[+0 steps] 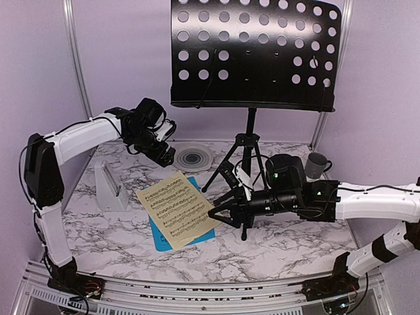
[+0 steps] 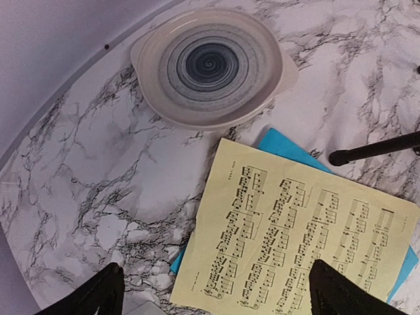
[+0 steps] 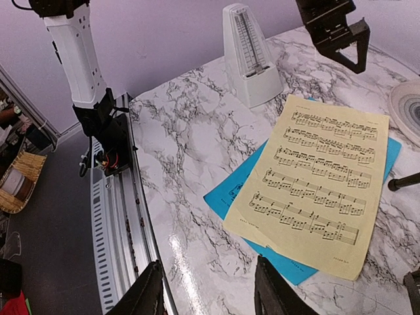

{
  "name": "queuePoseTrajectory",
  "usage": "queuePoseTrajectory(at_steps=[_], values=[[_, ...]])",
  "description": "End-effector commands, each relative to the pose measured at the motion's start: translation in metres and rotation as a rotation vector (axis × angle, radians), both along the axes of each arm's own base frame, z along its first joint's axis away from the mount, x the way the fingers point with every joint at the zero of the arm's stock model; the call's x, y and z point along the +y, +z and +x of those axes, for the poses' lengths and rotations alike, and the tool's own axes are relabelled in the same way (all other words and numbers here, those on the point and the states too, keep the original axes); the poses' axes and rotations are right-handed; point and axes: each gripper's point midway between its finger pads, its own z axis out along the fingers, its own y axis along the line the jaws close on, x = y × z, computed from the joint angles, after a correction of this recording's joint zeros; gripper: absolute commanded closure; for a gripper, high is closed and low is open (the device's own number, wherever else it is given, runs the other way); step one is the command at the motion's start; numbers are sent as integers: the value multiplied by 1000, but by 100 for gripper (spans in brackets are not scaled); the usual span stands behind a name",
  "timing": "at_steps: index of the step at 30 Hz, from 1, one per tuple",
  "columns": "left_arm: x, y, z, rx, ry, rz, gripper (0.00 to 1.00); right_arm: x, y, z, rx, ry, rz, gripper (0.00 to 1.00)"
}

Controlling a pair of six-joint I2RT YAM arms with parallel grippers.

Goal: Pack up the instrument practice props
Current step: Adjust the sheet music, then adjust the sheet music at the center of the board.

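Holding left jaws wide apart above the marble tabletop [image 1: 118, 236], near the swirl-patterned plate [image 1: 193, 157]. Holding right jaws parted too, empty, high beside the yellow sheet-music page [image 1: 178, 209], lying atop the blue page [image 1: 159, 237], between white metronome [image 1: 110, 187] and upright black music stand [image 1: 252, 52].

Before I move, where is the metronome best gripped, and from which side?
Likely mid-height on the metronome, across its opposite flat faces, coming from above with the left claw. It stands upright and narrows upward, so a pinch near the top could slip off.
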Motion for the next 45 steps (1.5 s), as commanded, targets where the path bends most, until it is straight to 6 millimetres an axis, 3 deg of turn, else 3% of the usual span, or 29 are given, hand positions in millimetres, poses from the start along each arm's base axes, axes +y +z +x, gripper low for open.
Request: queuePoseTrajectory(at_steps=[1, 7, 12, 17, 22, 24, 25, 31, 34, 45], values=[[-11, 36, -25, -116, 40, -48, 1, 2, 24, 3, -63, -29, 107, 55], [-31, 80, -81, -200, 5, -109, 1, -3, 29, 8, -105, -68, 150, 55], [-41, 96, -118, -205, 8, -168, 1, -9, 30, 13, -132, -109, 166, 55], [-23, 108, -134, -254, 127, -206, 1, -10, 26, 18, -139, -135, 169, 54], [-6, 119, -152, -269, 210, -367, 1, -2, 16, 20, -115, -124, 141, 54], [4, 107, -159, -267, 250, -428, 0, 0, 13, 20, -106, -122, 140, 54], [7, 115, -162, -284, 276, -494, 1, 1, 11, 20, -101, -121, 138, 54], [23, 108, -189, -322, 243, -719, 1, 8, -5, 22, -65, -114, 109, 54], [29, 110, -199, -306, 228, -745, 3, 14, -16, 23, -45, -106, 83, 54], [1, 71, -219, -92, 126, -689, 16, 35, -55, 31, 45, -98, -31, 56]])
